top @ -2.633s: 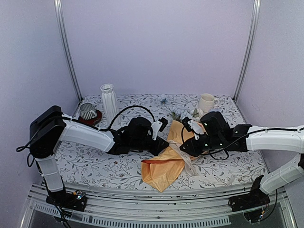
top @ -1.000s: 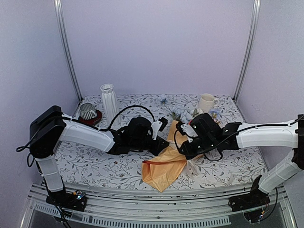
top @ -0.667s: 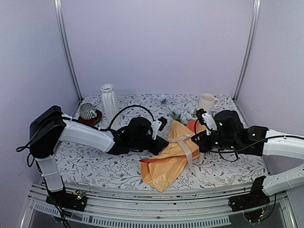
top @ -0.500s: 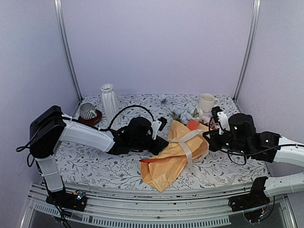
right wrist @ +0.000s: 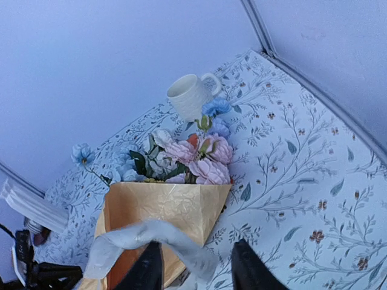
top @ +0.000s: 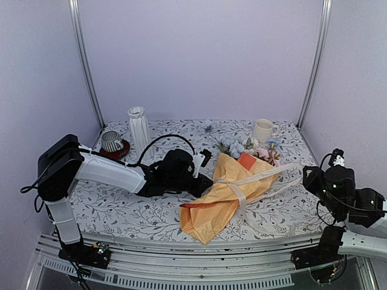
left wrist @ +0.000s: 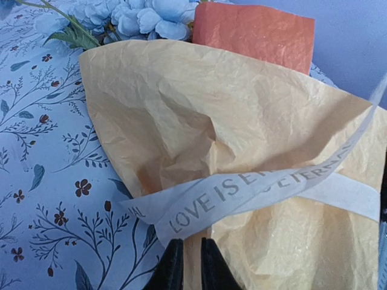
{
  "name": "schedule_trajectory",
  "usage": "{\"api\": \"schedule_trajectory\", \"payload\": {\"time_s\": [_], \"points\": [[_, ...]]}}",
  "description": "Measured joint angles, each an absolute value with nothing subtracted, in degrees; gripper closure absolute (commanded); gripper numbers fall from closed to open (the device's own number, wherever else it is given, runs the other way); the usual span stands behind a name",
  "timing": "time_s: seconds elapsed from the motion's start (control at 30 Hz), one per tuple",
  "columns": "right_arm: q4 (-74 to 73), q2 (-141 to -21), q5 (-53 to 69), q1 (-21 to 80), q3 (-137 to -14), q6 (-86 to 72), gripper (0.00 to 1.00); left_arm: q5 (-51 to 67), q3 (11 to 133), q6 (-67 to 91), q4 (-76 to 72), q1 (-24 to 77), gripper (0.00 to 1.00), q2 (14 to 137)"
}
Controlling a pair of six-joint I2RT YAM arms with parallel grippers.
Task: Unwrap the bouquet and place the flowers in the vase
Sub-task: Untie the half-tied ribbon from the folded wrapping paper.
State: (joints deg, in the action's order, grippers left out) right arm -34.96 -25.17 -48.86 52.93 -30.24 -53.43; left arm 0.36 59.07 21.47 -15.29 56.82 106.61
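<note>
The bouquet (top: 221,194) lies on the table in yellow-orange paper, its flowers (top: 251,147) poking out at the far end. My left gripper (top: 207,182) is shut on the paper's left edge; the left wrist view shows paper pinched between the fingertips of the left gripper (left wrist: 192,267), under the printed ribbon (left wrist: 242,190). The whitish ribbon (top: 266,174) trails right toward my right gripper (top: 311,175). In the right wrist view the right gripper (right wrist: 196,269) is open, and a slack loop of ribbon (right wrist: 151,232) drapes across its gap. The white ribbed vase (top: 138,128) stands back left.
A cream mug (top: 262,129) stands at the back right beside the blooms. A striped cup on a red saucer (top: 112,142) sits left of the vase. A loose blue flower (top: 207,125) lies near the back wall. The right side wall is close to my right arm.
My right arm swung from the bouquet's middle far to the right, drawing the ribbon out, then its jaws opened and the ribbon went slack. The left arm stayed put.
</note>
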Motion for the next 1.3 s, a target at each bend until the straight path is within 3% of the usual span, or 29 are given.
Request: {"api": "schedule_trajectory", "payload": {"time_s": [0.17,0.33,0.5,0.7,1.17,1.3], "points": [[-32.9,-25.3,-46.5,52.9,-28.8,-49.8,0.37,0.4,59.1,21.5,-15.3,56.8,0.87,106.6],[-25.5,-29.2,-34.9,52.9,-29.1,-36.4,0.35,0.5,59.1,21.5,-15.3,56.8,0.87,106.6],[-22.3,-43.4,-19.8,52.9,-35.0,-23.4,0.43,0.8,59.1,21.5,-15.4,56.8,0.87,106.6],[-21.8,-61.9,-8.9,52.9,-44.1,-13.8,0.42,1.1,59.1,21.5,-15.5,56.7,0.87,106.6],[-22.2,-81.1,-4.6,52.9,-55.9,-4.0,0.41,1.1,59.1,21.5,-15.5,56.7,0.87,106.6],[-22.9,-84.8,-5.7,52.9,-57.1,-3.5,0.5,1.1,59.1,21.5,-15.5,56.7,0.87,106.6]]}}
